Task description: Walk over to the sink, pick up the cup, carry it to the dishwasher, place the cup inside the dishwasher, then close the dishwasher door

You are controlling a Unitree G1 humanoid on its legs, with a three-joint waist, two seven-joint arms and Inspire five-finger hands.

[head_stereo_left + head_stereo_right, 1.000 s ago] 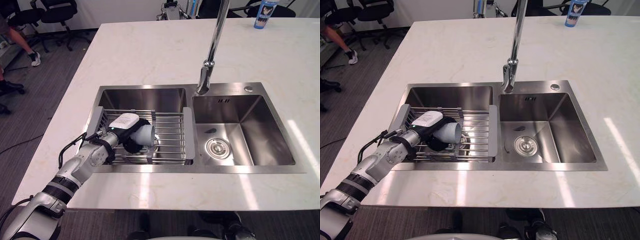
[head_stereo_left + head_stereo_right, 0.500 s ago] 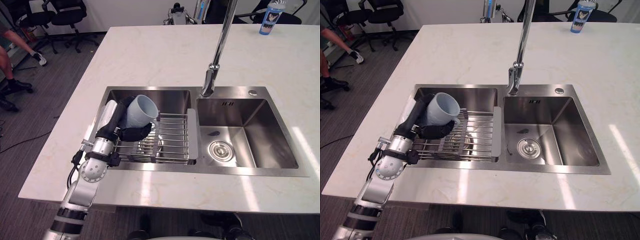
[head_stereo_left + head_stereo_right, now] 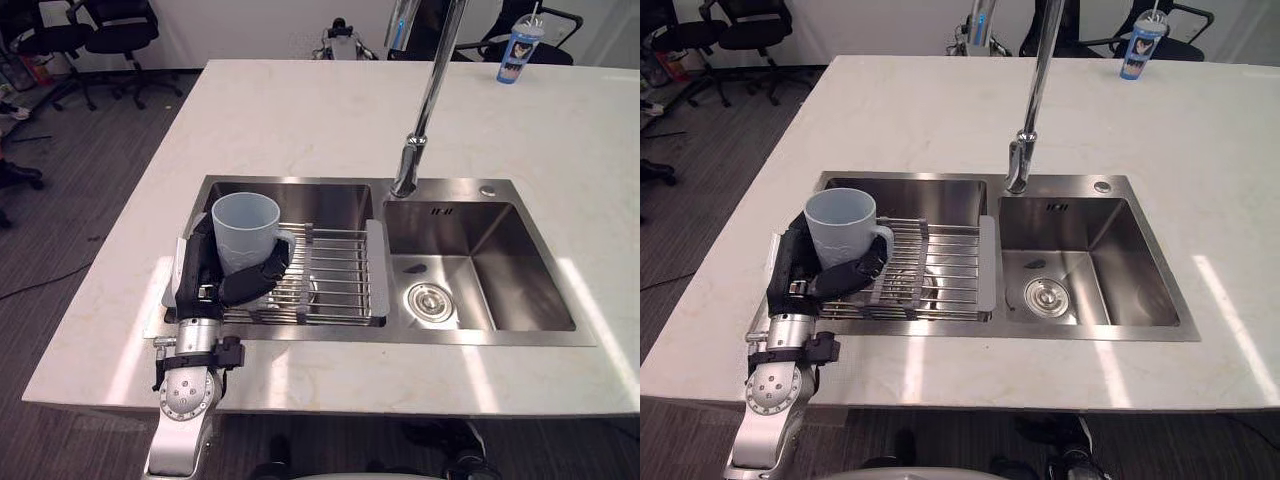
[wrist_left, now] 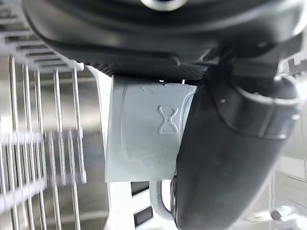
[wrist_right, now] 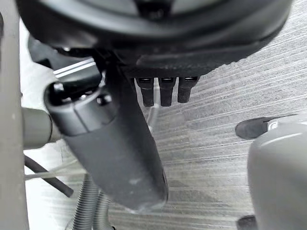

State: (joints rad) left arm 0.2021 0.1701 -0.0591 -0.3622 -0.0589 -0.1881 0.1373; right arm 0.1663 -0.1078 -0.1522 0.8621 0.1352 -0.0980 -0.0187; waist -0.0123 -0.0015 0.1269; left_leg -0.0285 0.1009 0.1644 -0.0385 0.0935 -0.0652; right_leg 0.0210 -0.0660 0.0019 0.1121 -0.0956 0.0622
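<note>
A pale blue cup (image 3: pixel 246 230) stands upright in my left hand (image 3: pixel 215 281), lifted above the wire rack (image 3: pixel 330 275) in the left basin of the sink (image 3: pixel 290 200). The hand's fingers and thumb curl round the cup's lower body. In the left wrist view the cup (image 4: pixel 144 139) fills the space past the palm, with the thumb (image 4: pixel 225 158) pressed against its side and its handle below. My right hand (image 5: pixel 115 143) hangs over grey carpet with its fingers relaxed and nothing in it.
A tall chrome faucet (image 3: pixel 425 100) rises between the two basins. The right basin (image 3: pixel 480 270) has a round drain (image 3: pixel 431 300). A blue tumbler (image 3: pixel 515 52) stands at the far right of the white counter (image 3: pixel 300 110). Office chairs (image 3: pixel 110 30) stand beyond on the floor.
My left hand has raised the cup off the rack and turned it from lying on its side to upright. The arm now points straight up from below. The camera has shifted slightly.
</note>
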